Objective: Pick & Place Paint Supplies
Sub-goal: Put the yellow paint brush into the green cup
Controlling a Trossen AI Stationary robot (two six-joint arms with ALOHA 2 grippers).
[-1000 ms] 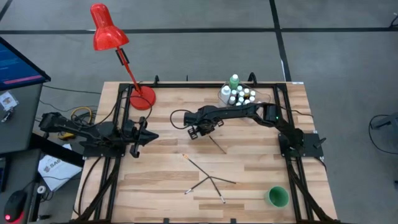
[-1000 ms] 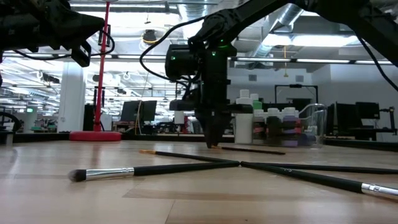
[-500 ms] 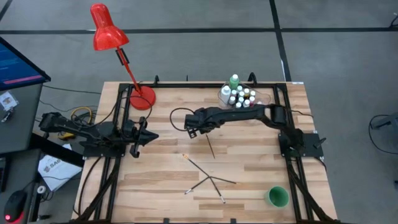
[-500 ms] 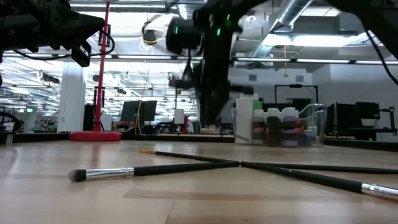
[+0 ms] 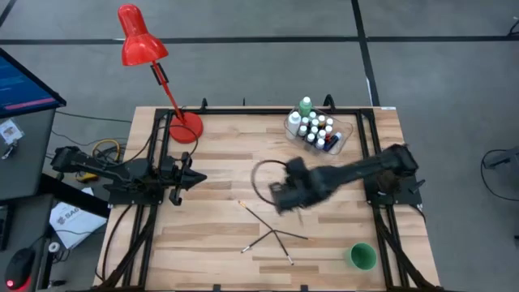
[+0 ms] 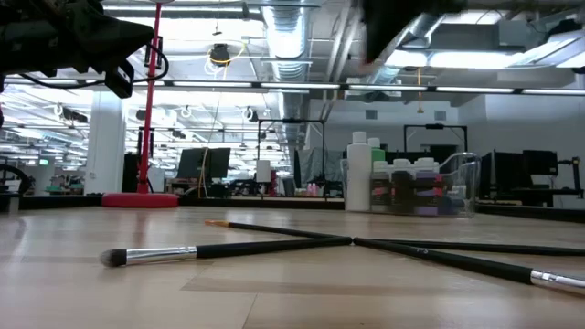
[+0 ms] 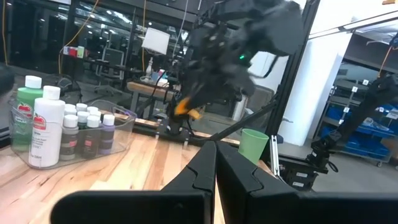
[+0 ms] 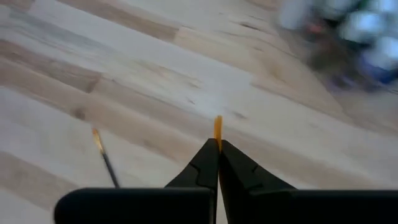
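My right gripper (image 5: pixel 284 197) is over the table's middle, shut on a thin paintbrush whose orange tip (image 8: pixel 217 127) sticks out past the fingertips. It also shows in the left wrist view (image 7: pixel 186 109), high above the table. Several dark paintbrushes (image 5: pixel 274 231) lie crossed on the table toward the near edge, and also show in the low view (image 6: pixel 274 245). The small white-capped bottles and the taller green and white bottles (image 5: pixel 312 126) stand in a clear tub at the far right. My left gripper (image 5: pixel 191 177) is shut and empty at the table's left. My right gripper pinches the paintbrush between its two fingers, just behind the orange tip (image 8: pixel 217 132). The tip pokes out beyond the fingertips. The gripper hides most of the rest of the brush. The low view shows no part of it on the table.
A green cup (image 5: pixel 361 256) stands at the near right corner. A red desk lamp (image 5: pixel 185 128) stands at the far left. The clear tub (image 5: pixel 336 138) holds the bottles. Bare wood lies between the left gripper and the brushes.
My right gripper has risen from the table with a paintbrush that lay near the middle. It has swung toward the near edge and a little to the right, out of the low view's middle. That brush is off the table; the others have stayed put.
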